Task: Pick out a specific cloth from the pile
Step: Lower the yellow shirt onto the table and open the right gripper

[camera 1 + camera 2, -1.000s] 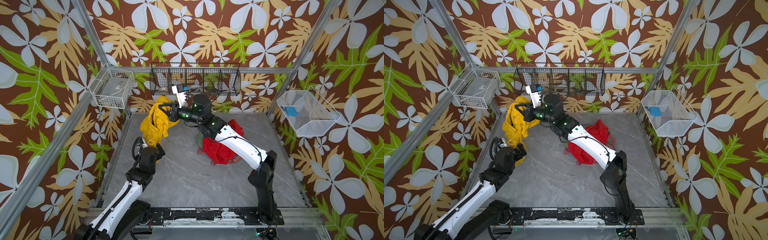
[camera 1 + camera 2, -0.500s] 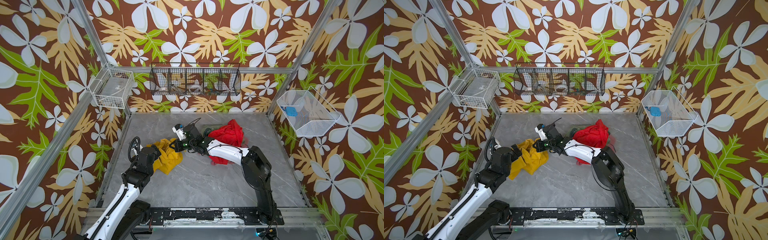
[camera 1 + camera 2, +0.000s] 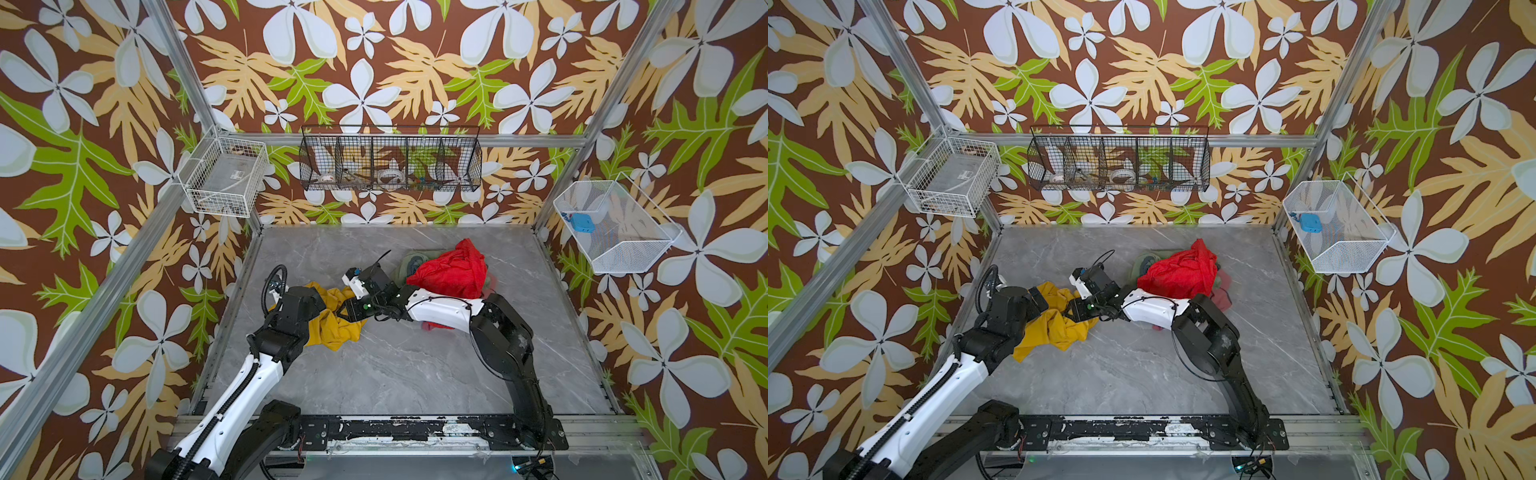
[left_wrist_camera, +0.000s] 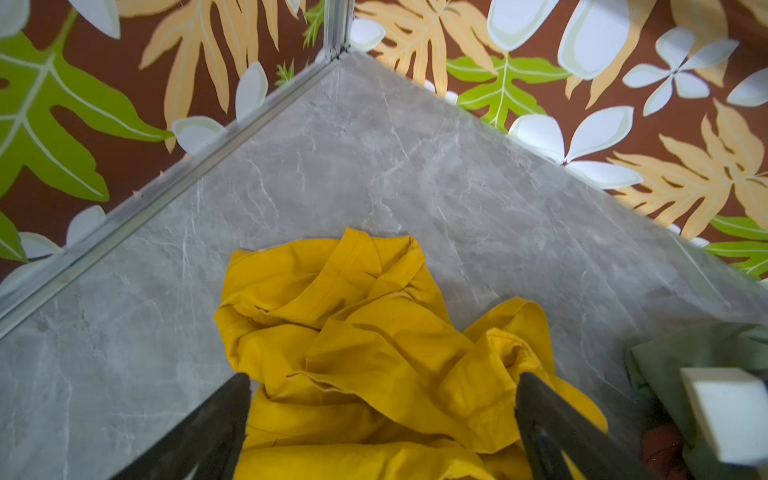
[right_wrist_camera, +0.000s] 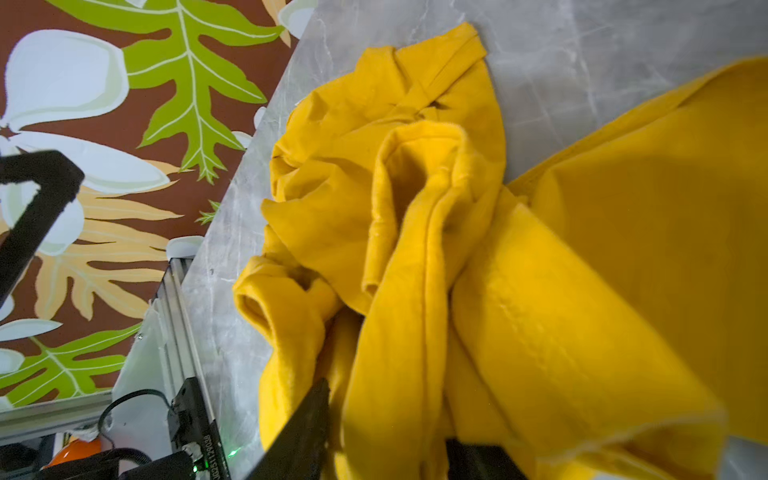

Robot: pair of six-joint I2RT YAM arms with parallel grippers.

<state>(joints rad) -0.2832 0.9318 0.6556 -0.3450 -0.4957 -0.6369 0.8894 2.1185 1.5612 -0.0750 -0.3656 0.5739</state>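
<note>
My mustard-yellow soft cloth (image 3: 332, 324) lay crumpled on the grey marble-look surface (image 3: 415, 365), apart from the pile (image 3: 451, 272) of one big bright red cloth with olive-green and dusty-pink pieces under it. My right hand (image 5: 395, 436) was low at the edge of the yellow cloth, between it and the pile. Its two dark fingers (image 5: 307, 419) stood a little apart with a yellow fold lying between them. I could not tell if they were pinching the fold or had let it go. My left hand (image 4: 384, 376) was wide open over the other side of the cloth, holding nothing.

I thought a few things could go wrong. If the fold was caught on my right fingers, pulling away could drag the cloth back toward the pile. My right arm lay close along the red cloth, so a quick swing could snag it and mix things up. My two hands were near each other and could bump.

The cloths had no tags or words that I could see. In the right wrist view a black part had a small white line of letters and numbers (image 5: 208, 453), sideways and too tiny to read for sure.
</note>
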